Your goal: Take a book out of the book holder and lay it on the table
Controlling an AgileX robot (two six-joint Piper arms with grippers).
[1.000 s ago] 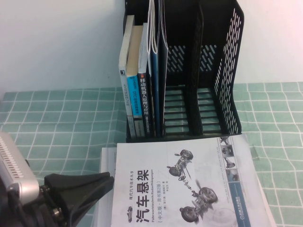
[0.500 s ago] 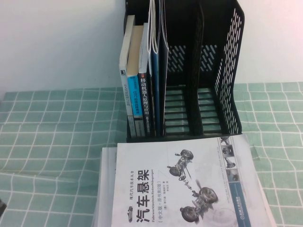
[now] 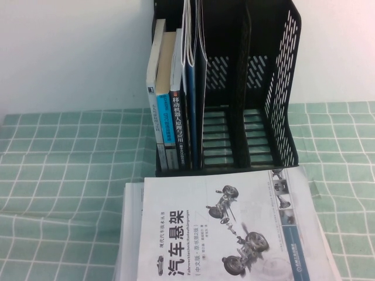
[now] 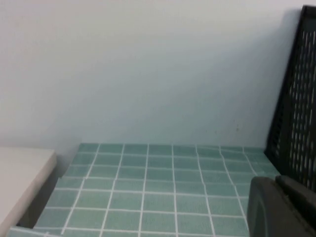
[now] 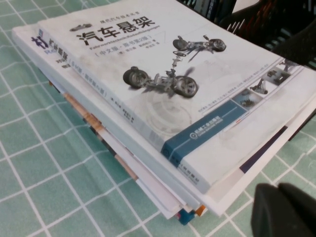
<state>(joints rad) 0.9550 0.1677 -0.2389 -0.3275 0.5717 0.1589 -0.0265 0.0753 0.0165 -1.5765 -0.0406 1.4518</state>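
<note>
The table (image 3: 70, 170) is a flat surface under a mint-green cloth printed with a white grid of squares. At its far edge stands the book holder (image 3: 287, 88), a tall rack of black plastic with upright dividers and slotted, perforated sides. Its 2 right compartments hold nothing; the left ones hold several upright books (image 3: 170, 111), some with blue spines. The book (image 3: 222, 228), large, thin and white with a black Chinese title and a grey drawing of a car chassis, lies flat and face up on a stack of books (image 5: 98, 128), just in front of the rack. The right gripper (image 5: 286, 212) hangs well above the table beside a corner of the stack, jaws fully closed and empty. The left gripper (image 4: 281, 207) is near the rack's perforated side; its jaws are closed.
</note>
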